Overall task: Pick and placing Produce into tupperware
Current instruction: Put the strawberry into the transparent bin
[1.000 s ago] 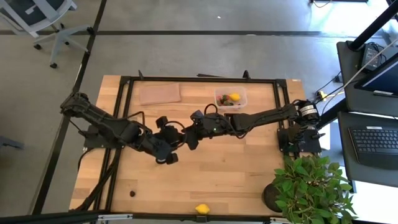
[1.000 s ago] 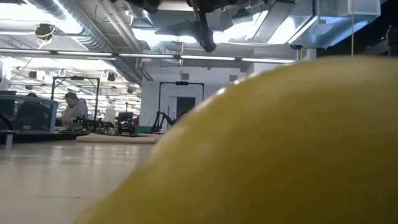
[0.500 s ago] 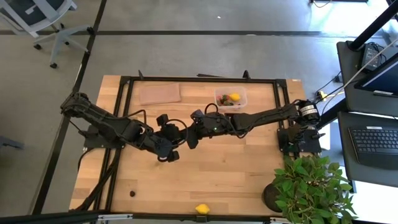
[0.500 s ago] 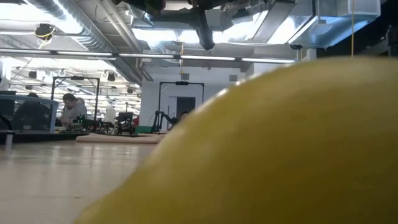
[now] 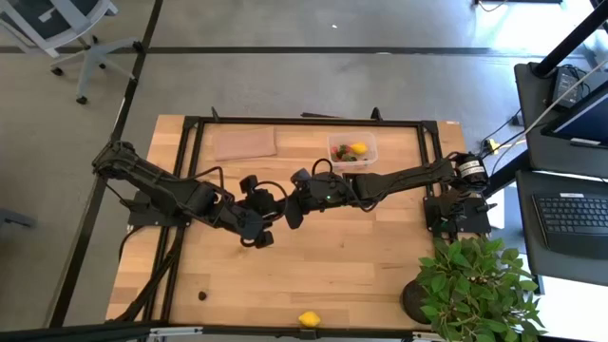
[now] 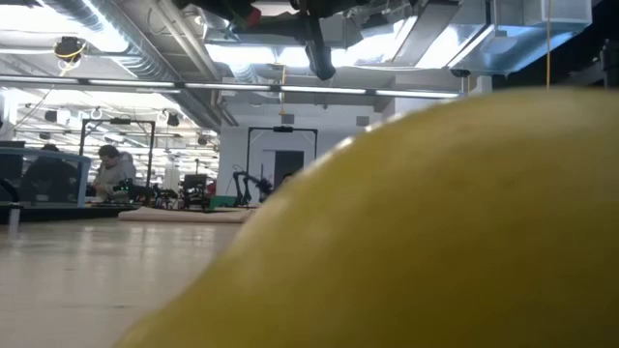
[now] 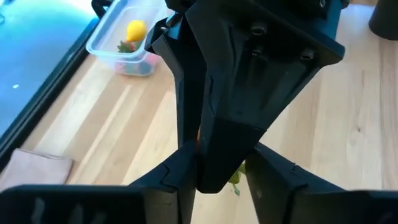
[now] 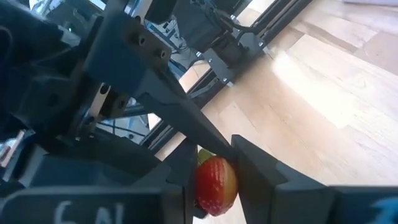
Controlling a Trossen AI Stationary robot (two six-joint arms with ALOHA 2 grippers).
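Observation:
Above the middle of the table my two grippers meet fingertip to fingertip around one red strawberry-like piece [image 8: 216,182]. My right gripper [image 8: 214,177] is shut on it. My left gripper [image 7: 221,180] reaches in from the table's left, and its fingers stand on either side of the same piece, of which only a green leaf tip [image 7: 236,182] shows there. The clear tupperware [image 5: 352,150] stands on the table at the far side, holding a yellow lemon-like piece [image 5: 358,147] and some red pieces. Another lemon [image 5: 309,319] lies by the near edge, and a dark berry [image 5: 202,294] lies near left. My left gripper has the strawberry between its two fingers, coming slanting down from the table's left; one finger [image 8: 186,124] ends at the fruit's leafy top [image 8: 205,155]. My right gripper's fingers hide the rest of the contact. My right gripper pinches the strawberry's red body [image 8: 217,186] between its two fingers, coming nearly level from the table's right. The fruit is lifted clear of the table.
A flat brown sheet [image 5: 244,142] lies at the far left of the table. A potted green plant [image 5: 470,285] stands off the near right corner. In the low view the near lemon [image 6: 435,222] fills most of the picture, with both grippers high above.
My right gripper has shut its fingers on the strawberry that my left gripper holds up. Both arms have kept their place above the middle of the table.

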